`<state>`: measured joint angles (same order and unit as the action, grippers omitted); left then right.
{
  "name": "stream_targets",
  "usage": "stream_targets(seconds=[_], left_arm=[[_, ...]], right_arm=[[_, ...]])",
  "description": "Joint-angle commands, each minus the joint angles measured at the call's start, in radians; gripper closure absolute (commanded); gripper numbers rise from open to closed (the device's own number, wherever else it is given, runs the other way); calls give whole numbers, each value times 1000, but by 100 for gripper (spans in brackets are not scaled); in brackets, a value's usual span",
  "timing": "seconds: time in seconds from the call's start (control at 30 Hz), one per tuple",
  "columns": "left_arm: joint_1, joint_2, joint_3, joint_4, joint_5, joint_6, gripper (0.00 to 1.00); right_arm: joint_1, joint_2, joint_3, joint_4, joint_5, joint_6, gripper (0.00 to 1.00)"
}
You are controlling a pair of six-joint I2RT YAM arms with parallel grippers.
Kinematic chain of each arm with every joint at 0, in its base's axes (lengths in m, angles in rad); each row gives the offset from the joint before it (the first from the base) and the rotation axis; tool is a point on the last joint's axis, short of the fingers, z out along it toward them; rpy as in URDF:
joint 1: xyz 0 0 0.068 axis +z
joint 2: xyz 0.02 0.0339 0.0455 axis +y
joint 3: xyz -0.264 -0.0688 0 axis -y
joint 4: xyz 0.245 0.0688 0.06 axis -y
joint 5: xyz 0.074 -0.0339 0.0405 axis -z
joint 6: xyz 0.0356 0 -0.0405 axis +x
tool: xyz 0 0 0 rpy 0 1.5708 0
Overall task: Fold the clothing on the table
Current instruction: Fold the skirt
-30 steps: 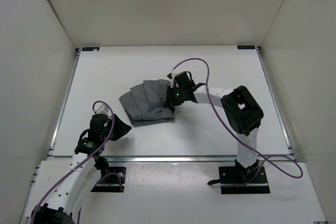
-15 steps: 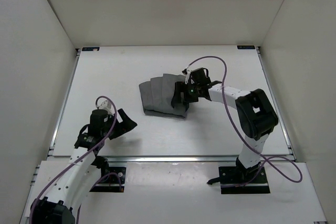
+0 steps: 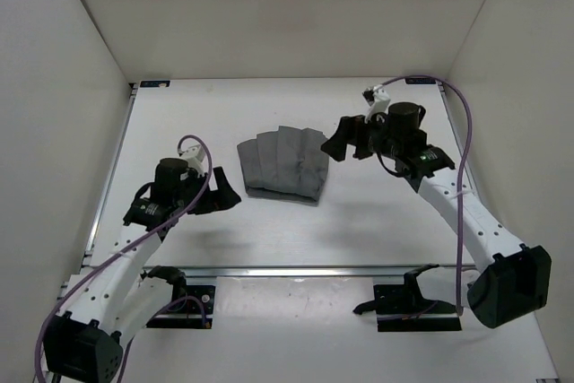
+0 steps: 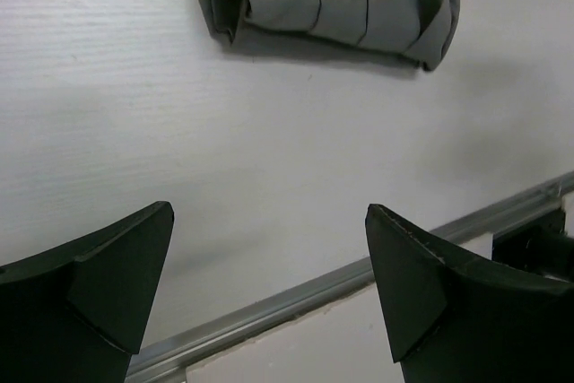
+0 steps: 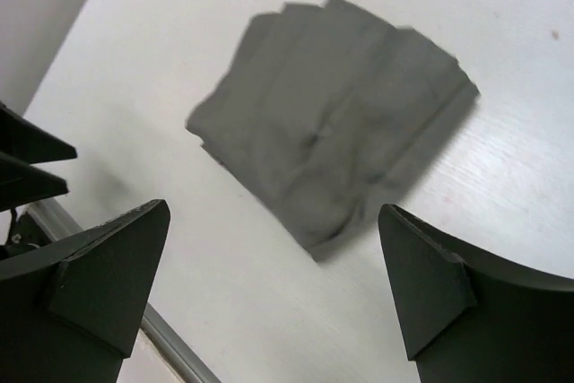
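Fold looks basically done, both hands off the cloth

The clothing (image 3: 282,163) sits as a compact fanned bundle mid-surface (image 3: 377,221). The left hand (image 3: 218,191) and right hand (image 3: 345,139) hover on either side, spread wide and empty. Next is probably just a retreat, though the near edge maybe wants tidying, hard to tell.

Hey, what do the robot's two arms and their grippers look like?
The left arm and right arm are white links with black joint housings, each trailed by a looping purple cable. The left gripper and right gripper are black, with broad wedge-shaped fingers.
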<state>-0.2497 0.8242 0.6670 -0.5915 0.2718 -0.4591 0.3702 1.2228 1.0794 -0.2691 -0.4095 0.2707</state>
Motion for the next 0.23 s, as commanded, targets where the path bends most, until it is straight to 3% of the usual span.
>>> stream_targets(seconds=[0.0,0.2], left_arm=[[-63,13,-29,-54,-2,28,1],[-19,-69,-81,-13,66,8,2]], right_arm=[[-37,-14,-94,1,-35,4,1],[-13,-58,-159,10,-35,-5,1]])
